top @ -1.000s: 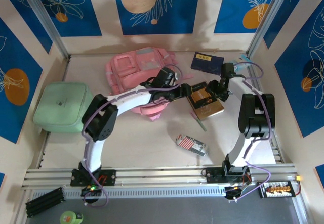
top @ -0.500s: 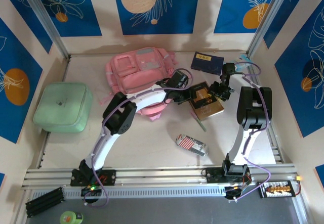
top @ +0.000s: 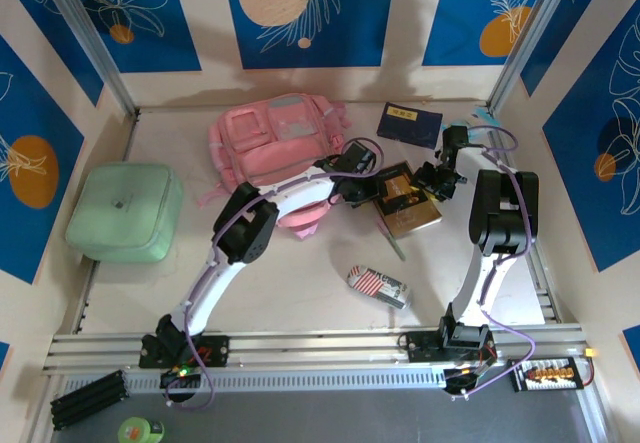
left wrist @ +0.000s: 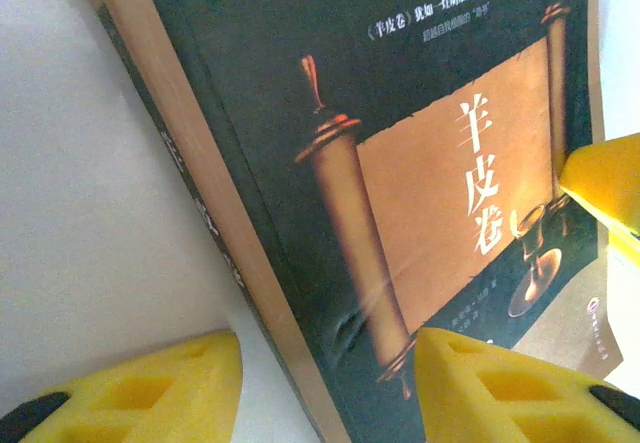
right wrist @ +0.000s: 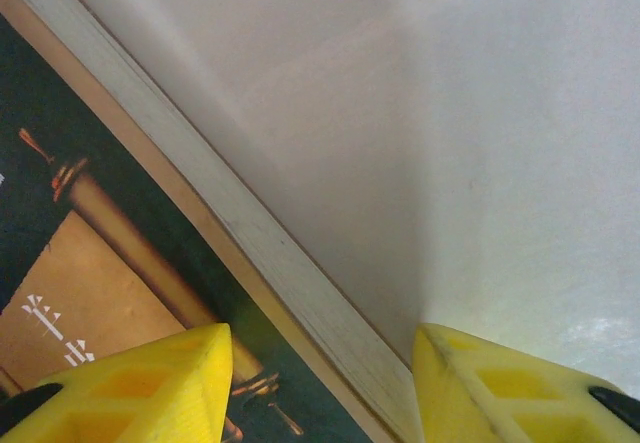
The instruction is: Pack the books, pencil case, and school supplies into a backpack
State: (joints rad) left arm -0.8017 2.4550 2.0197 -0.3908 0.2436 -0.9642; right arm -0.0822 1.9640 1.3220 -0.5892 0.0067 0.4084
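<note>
Both arms stretch far forward and lean inward toward each other. The left claw [top: 371,185] and right claw [top: 428,177] sit low, nearly facing, each with yellow fingers [left wrist: 500,388] parted partway.

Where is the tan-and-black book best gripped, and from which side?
The book lies flat, cover up, so probably take a long edge from the side. The left gripper straddles the spine edge, the right gripper the page edge.

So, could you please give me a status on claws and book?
Left claw open, straddling spine edge of scroll-cover book. Right claw open, straddling opposite edge. Book lying flat, green pen alongside.
</note>
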